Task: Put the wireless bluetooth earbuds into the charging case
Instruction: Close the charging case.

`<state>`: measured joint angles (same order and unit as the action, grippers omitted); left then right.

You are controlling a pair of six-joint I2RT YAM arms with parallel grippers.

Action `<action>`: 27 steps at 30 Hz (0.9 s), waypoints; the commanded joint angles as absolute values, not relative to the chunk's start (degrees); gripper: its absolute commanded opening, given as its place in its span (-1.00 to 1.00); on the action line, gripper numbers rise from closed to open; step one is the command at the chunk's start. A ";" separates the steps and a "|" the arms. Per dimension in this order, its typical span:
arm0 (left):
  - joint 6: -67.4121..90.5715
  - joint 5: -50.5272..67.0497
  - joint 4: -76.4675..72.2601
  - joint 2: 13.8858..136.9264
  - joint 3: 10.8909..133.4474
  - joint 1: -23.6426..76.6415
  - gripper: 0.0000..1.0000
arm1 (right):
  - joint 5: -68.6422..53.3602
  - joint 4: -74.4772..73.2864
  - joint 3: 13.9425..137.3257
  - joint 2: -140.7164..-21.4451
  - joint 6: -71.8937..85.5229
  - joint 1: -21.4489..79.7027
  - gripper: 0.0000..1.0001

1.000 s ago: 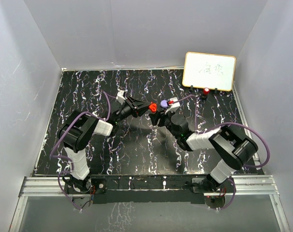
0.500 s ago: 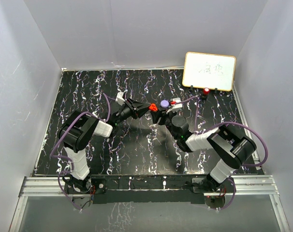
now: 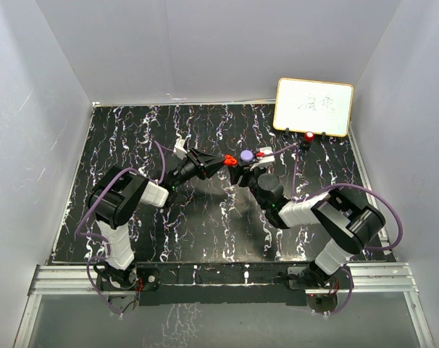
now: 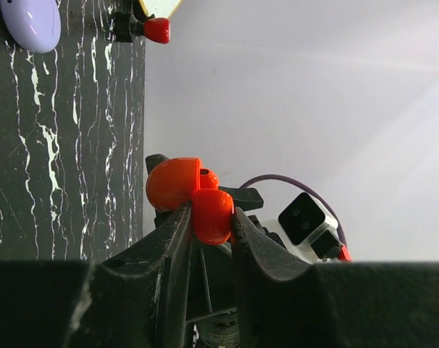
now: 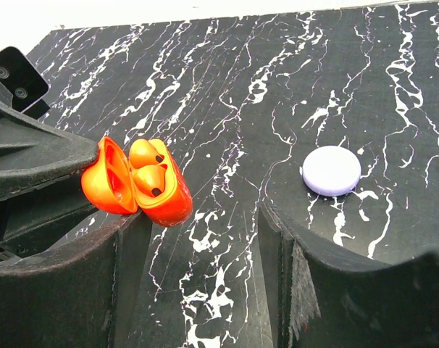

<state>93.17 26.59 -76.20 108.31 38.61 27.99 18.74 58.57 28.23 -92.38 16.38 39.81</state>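
Farthest left, the left gripper [image 4: 211, 217] is clamped on one half of an open red-orange charging case [image 5: 143, 185]. In the left wrist view its fingers cover the part of the case that they pinch. Two red earbuds [image 5: 148, 167] sit in the case's wells. They show plainly only from the right wrist; from overhead they are too small to make out.

Just right of the case, the right gripper [image 5: 201, 217] has its jaws spread with nothing between them. Its fingertips are near the case but apart from it, and the lower parts of the fingers are cut off by the frame edge.

Farther right, a closed lavender round case [image 5: 331, 170] lies flat on the black marbled table [image 5: 227, 87]; its contents are hidden. A whiteboard [image 3: 314, 106] stands at the far right, its writing illegible.
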 commanded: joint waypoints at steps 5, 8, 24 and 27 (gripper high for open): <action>93.60 28.54 -78.52 108.27 38.98 28.24 -1.00 | 18.90 61.80 27.35 -88.87 14.42 39.54 0.16; 93.97 28.97 -78.93 108.88 39.64 28.22 -1.00 | 19.45 61.63 27.42 -88.79 13.87 39.55 0.17; 97.16 31.68 -81.83 109.87 40.42 28.12 -1.00 | 29.62 59.80 26.30 -86.88 9.09 39.52 0.22; 97.47 32.07 -82.18 109.82 40.49 28.12 -1.00 | 30.15 60.01 26.11 -86.55 8.25 39.55 0.24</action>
